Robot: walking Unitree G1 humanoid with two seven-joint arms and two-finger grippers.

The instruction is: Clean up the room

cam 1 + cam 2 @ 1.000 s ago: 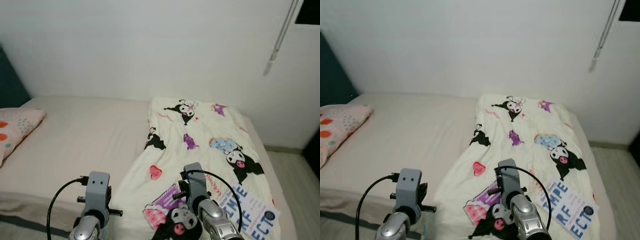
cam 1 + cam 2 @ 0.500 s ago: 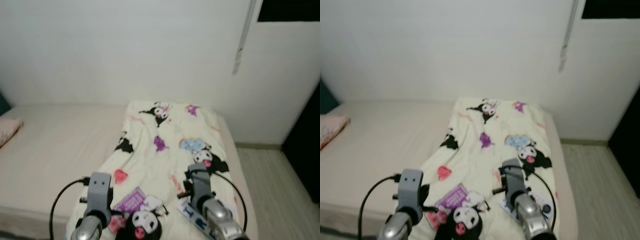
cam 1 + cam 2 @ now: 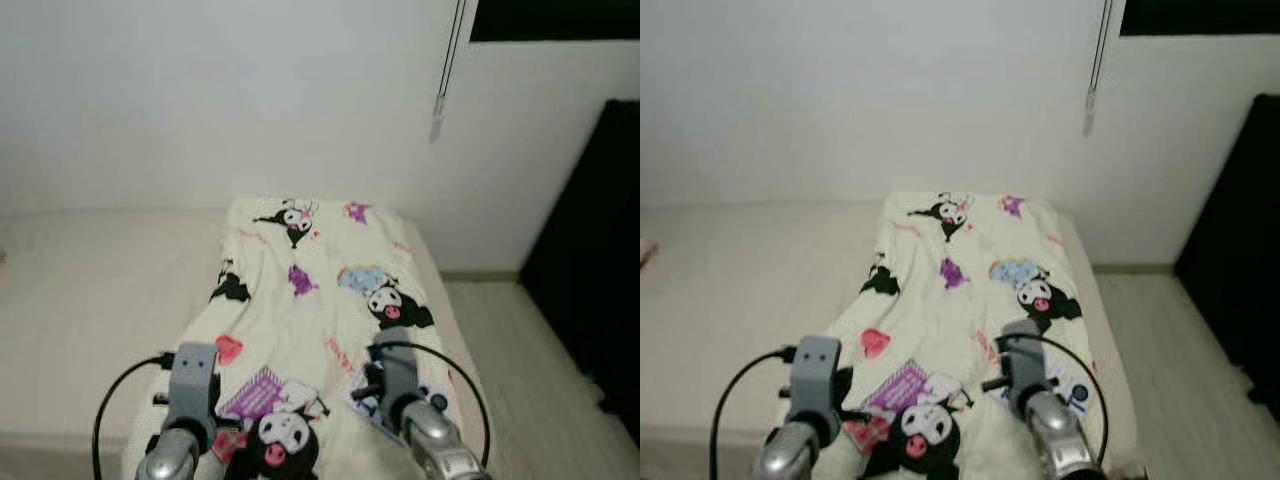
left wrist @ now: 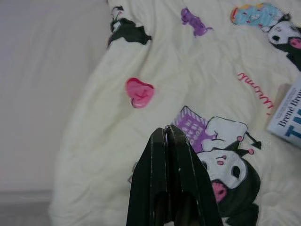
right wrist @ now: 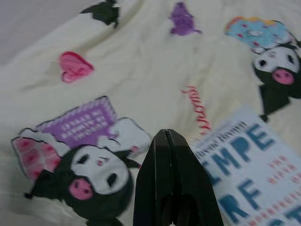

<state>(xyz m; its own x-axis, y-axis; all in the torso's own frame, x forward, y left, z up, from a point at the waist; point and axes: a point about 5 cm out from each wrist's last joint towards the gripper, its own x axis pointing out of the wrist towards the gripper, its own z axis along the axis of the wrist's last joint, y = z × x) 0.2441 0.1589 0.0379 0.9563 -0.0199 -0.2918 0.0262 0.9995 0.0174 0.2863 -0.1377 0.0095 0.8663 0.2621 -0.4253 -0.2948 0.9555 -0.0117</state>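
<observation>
I see both end effectors closed on nothing: left end effector [image 4: 165, 136] and right end effector [image 5: 165, 139] hover over the cartoon blanket [image 3: 300, 300] on the bed [image 3: 80, 290]. Book [image 5: 244, 169] lies on the blanket near the bed's edge at 3 o'clock, bare floor [image 3: 510, 370] beyond it.

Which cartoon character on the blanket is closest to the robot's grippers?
The big black-hooded character with the pink nose, at the blanket's near end between the left gripper and right gripper. The others are printed farther up.
</observation>
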